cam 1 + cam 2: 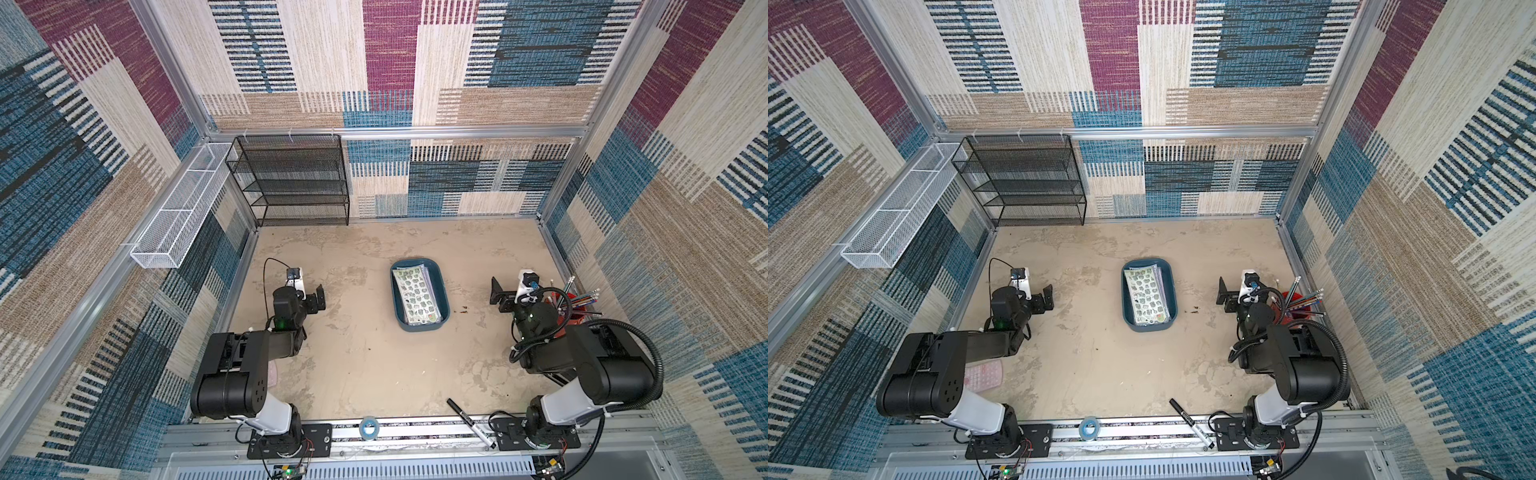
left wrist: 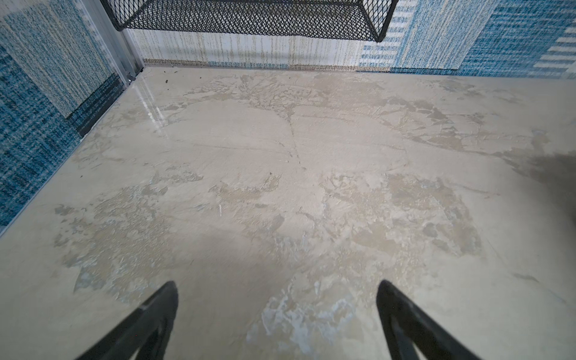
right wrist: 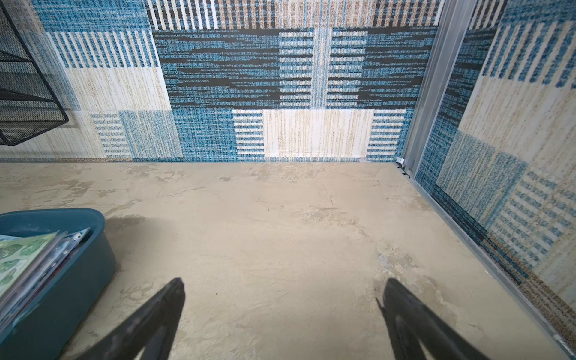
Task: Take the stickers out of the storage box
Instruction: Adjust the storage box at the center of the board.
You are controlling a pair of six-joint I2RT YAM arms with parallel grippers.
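Here's the storage box (image 1: 420, 327), dark teal, sitting just right of centre in both top views. The stickers (image 1: 417, 296) are mostly inside it, one stack with a pale green sheet of tiny figures on top. One pink sheet seems to be out, by the left arm's base.

The left gripper (image 2: 276, 285) hovers over bare table at the left of the top views, fingers spread wide with nothing between them. The right gripper (image 3: 284, 282) waits off to the right of the box, clear of it, fingers just as wide and empty.

Now, the handling. These sheets look thin, glossy, light and floppy. I'd expect them to slide over each other and bend rather than lift flat, so a pinch on the flat face would probably skid. The right wrist view offers better: the sheet edges fan out and lean up against the box wall near the rim, and that raised corner looks like the place to grab. The box may scoot if tugged.

The tabletop (image 1: 365, 365) is mottled beige with a slight sheen and plenty of open room around the box. Patchwork woven-pattern walls close it in. There's a black mesh shelf rack (image 1: 291, 183) upper left of centre, a white wire basket (image 1: 178, 208) along the left wall, and a red cup of pencils (image 1: 577, 303) at the right. A black marker (image 1: 471, 424) and a roll of tape (image 1: 368, 428) lie at the bottom edge.
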